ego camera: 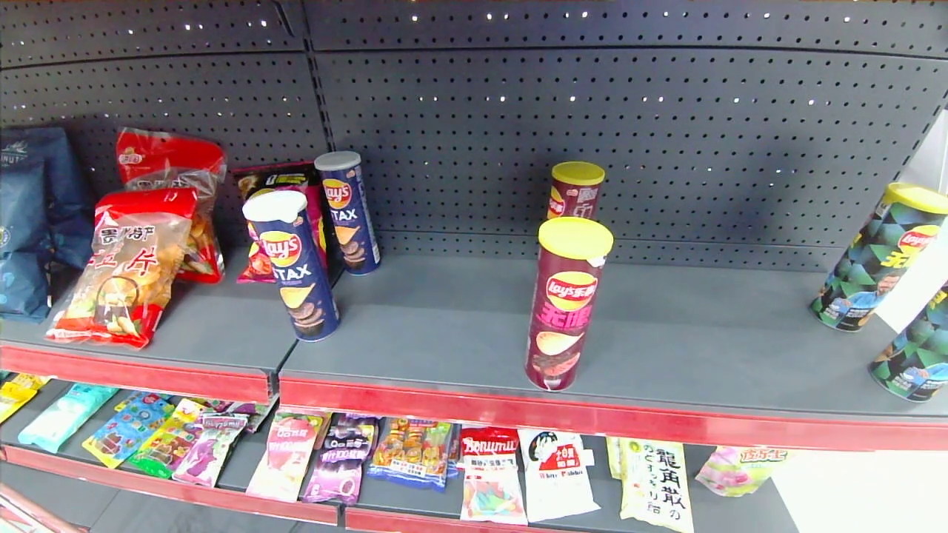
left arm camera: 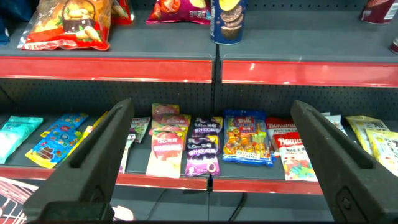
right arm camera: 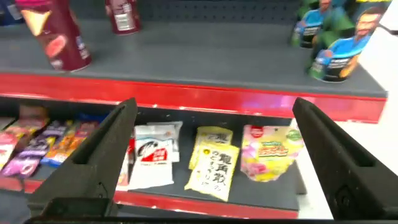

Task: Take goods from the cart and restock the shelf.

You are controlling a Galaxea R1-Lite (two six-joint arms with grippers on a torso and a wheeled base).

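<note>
The grey shelf [ego camera: 459, 333] with a red front lip carries two maroon chip cans with yellow lids, one near the front [ego camera: 566, 303] and one at the back [ego camera: 575, 190]. Two blue cans [ego camera: 292, 265] [ego camera: 349, 212] stand to their left. At the right end are two green-patterned cans [ego camera: 878, 255] [ego camera: 915, 355]. My left gripper [left arm camera: 211, 168] is open and holds nothing; it faces the lower shelf below the front blue can [left arm camera: 227, 22]. My right gripper [right arm camera: 211, 162] is also open with nothing in it, below the front maroon can [right arm camera: 59, 37] and the green-patterned cans [right arm camera: 339, 43].
Red snack bags [ego camera: 122, 270] and dark blue bags [ego camera: 29, 222] fill the shelf's left end. The lower shelf [ego camera: 244, 474] holds a row of several flat candy packets [ego camera: 411, 451]. A bare stretch of shelf lies between the maroon and green-patterned cans.
</note>
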